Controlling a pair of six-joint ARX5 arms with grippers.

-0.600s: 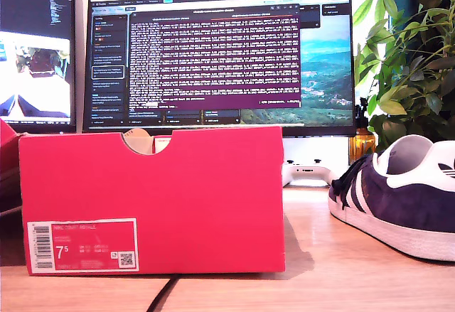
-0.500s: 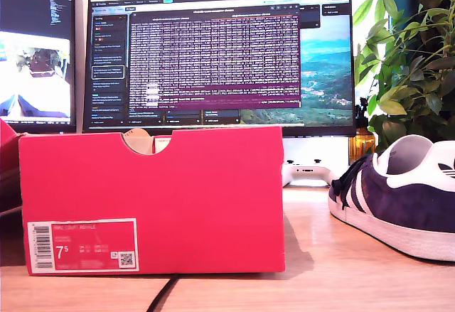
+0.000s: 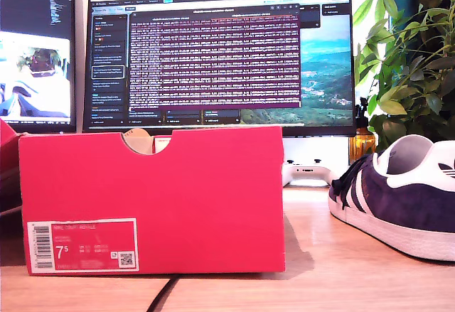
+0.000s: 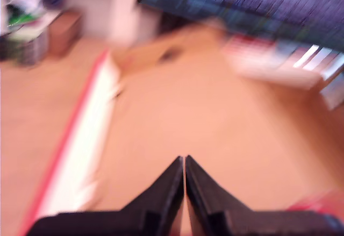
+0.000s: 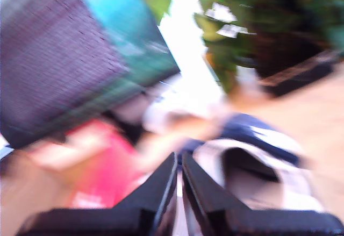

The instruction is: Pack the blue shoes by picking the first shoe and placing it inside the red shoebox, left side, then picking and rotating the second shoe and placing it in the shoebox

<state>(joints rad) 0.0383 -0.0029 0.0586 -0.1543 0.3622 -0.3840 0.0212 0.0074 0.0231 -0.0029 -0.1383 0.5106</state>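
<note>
— Shoe (image 3: 402, 202) is sitting on the tabletop (image 3: 313, 269) at the box's (image 3: 153, 202) three o'clock in the exterior view.
— Both claws, first (image 4: 184, 163) and second (image 5: 178, 161), are staying clenched, empty; swinging blurred, either risks clipping it.

You have a light wooden table (image 3: 313, 255) carrying everything here. The red shoebox (image 3: 153, 202) stands on it toward the exterior view's left, label side facing the camera. One blue shoe (image 3: 402, 202) rests on its sole at the exterior view's right, well apart from the box. A dark cable (image 3: 162, 294) runs along the tabletop from under the box's front edge. Farther back, a white controller (image 3: 307, 173) sits on the table below the monitor (image 3: 220, 56), between box and shoe.
</note>
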